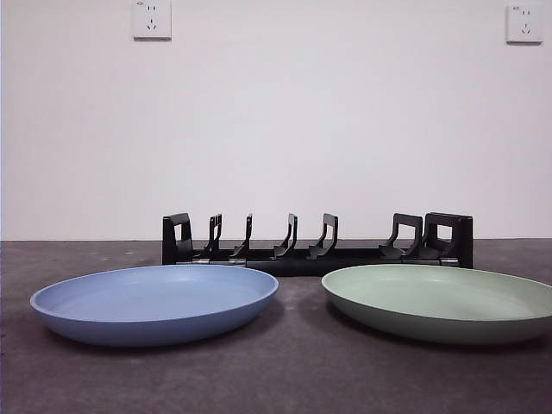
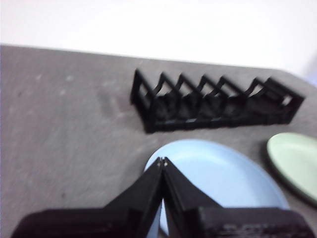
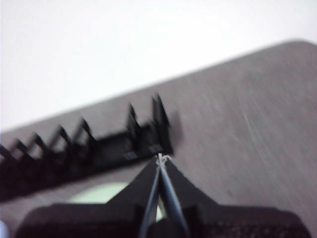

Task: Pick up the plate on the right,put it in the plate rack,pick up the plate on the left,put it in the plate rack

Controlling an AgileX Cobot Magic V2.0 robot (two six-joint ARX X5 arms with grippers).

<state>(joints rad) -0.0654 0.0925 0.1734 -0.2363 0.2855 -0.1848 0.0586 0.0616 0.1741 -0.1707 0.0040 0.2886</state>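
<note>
- Both grippers hung above the table with nothing held: the left gripper (image 2: 163, 160) had its jaws pressed together over the near rim of the blue plate (image 2: 218, 183), and the right gripper (image 3: 161, 157) had its jaws together above the green plate (image 3: 101, 192), close to one blocky end of the plate rack (image 3: 79, 148).
- In the front view, neither arm showed; the blue plate (image 1: 155, 302) lay at lower left, the green plate (image 1: 444, 300) at lower right, and the plate rack (image 1: 317, 241) stood just behind both at centre, every slot unfilled.
- Nothing of the task looked done, so the green plate on the right was probably first.
- Shut jaws were the first risk: coming down like that, they would likely push the rim instead of straddling it.
- Both plates were shallow with low, sloping rims; a light pinch could let one slide or tip out.
- With the rack so near behind the plates, a lifted plate swung carelessly might knock a divider or shove the light-looking rack.
</note>
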